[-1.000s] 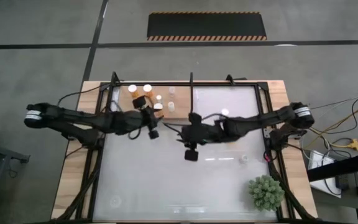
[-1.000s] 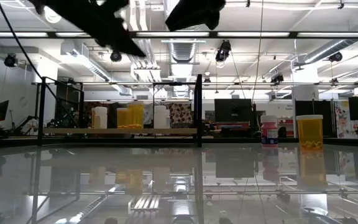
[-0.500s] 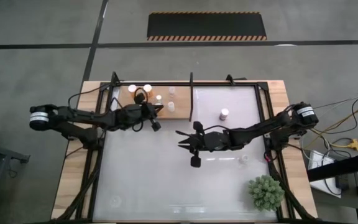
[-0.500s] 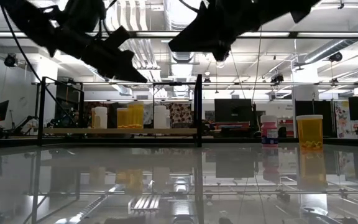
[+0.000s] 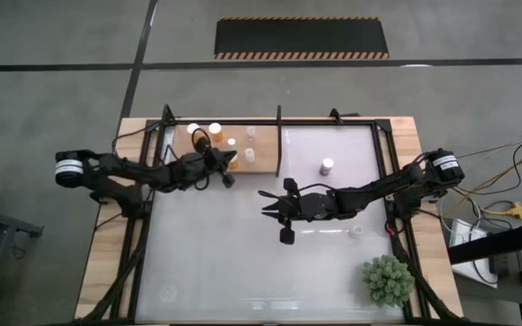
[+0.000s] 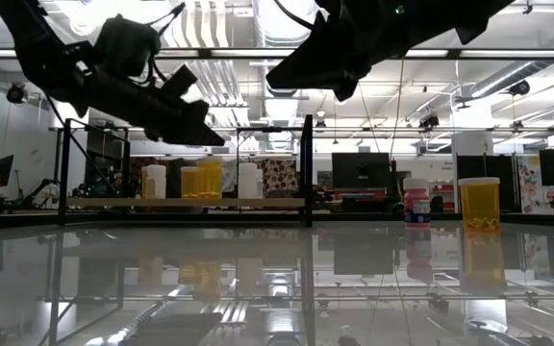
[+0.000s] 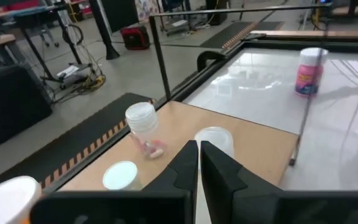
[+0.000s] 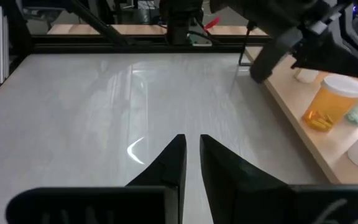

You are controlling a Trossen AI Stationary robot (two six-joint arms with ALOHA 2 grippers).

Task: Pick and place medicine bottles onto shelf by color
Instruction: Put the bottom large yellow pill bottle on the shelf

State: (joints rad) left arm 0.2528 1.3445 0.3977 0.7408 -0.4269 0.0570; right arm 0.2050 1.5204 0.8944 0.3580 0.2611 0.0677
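Note:
The shelf [image 5: 208,145], a pale wood board in a black frame, lies at the table's far left and carries several white-capped bottles, among them an orange one [image 8: 331,102] and a clear one [image 7: 143,127]. A purple bottle [image 5: 327,166] stands upright on the white table, also seen as the purple bottle [image 6: 415,202] beside an orange bottle [image 6: 479,204]. My left gripper [image 5: 229,169] hovers shut above the shelf's near edge, holding nothing. My right gripper [image 5: 265,197] hangs shut and holding nothing over the table's middle, pointing left toward the shelf.
A spiky green plant [image 5: 388,279] sits at the near right corner. A black upright post [image 5: 279,145] bounds the shelf's right end. Cables run off the table's right side. White tabletop [image 5: 243,263] lies bare between the arms and the near edge.
My left gripper has moved toward the far edge, over the shelf, and come down lower. My right arm has swung toward the near edge and dropped, clear of the purple bottle, which stands where it was.

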